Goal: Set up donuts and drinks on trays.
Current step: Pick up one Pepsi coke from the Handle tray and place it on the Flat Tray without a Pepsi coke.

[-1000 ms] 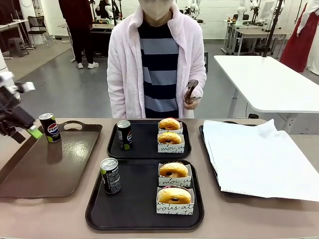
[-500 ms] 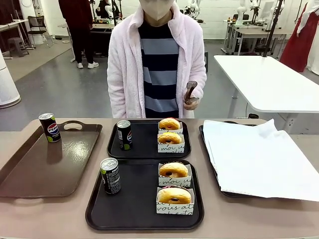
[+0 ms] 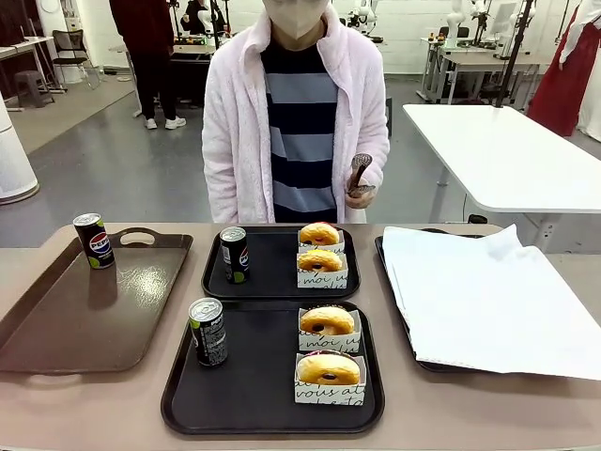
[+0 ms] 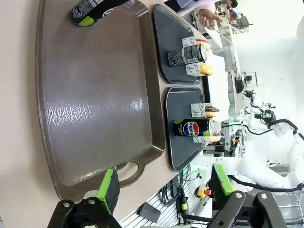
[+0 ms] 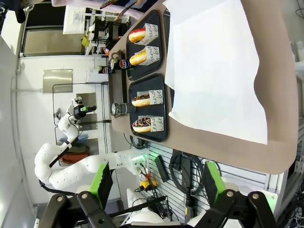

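Two black trays (image 3: 272,395), each loaded with two donuts (image 3: 327,320) and one can (image 3: 208,331), were recorded; left gripper (image 4: 164,187) and right gripper (image 5: 154,179) were held wide, empty; the spare can (image 3: 93,241) on the brown tray (image 3: 56,329) was judged liable to tipping if clipped.

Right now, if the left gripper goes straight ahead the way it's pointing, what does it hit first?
Probably the brown tray: the open left gripper looks down over its handled end, empty fingers apart. Depth is unclear, so it may pass the tray's edge.
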Tool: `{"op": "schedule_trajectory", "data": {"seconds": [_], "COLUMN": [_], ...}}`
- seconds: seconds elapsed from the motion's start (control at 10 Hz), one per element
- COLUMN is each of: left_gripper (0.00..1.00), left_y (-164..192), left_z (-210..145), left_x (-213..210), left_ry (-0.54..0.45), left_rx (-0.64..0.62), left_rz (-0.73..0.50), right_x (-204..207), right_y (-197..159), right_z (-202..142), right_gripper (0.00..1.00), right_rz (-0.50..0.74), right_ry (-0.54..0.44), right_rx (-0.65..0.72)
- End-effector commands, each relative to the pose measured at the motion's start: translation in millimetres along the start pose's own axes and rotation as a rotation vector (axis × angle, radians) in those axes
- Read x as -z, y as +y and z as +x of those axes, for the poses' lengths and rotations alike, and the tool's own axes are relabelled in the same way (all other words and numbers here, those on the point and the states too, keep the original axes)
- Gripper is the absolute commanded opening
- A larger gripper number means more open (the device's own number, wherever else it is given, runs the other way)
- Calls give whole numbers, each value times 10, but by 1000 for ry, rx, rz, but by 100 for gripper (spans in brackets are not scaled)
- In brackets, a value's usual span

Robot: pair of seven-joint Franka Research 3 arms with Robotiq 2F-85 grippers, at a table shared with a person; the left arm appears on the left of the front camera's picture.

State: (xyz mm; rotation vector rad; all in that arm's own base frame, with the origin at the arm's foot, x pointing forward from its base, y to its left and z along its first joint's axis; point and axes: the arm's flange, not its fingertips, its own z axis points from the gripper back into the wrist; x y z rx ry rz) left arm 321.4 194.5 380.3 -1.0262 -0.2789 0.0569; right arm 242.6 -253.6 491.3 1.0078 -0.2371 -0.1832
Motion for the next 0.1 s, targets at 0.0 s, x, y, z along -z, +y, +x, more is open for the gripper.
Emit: {"op": "schedule_trajectory", "data": {"seconds": [0.0], "left_gripper": [100], "left_y": [17], "left_z": [-38], "left_x": [-14], "left_ry": [-6], "left_rx": [1], "left_rz": [1], "right_x": [-8], "right_y": [12], "right_z": [13], "right_gripper": [100], "right_rz": [25], "right_ry": [-9], "right_rx": [-15]}}
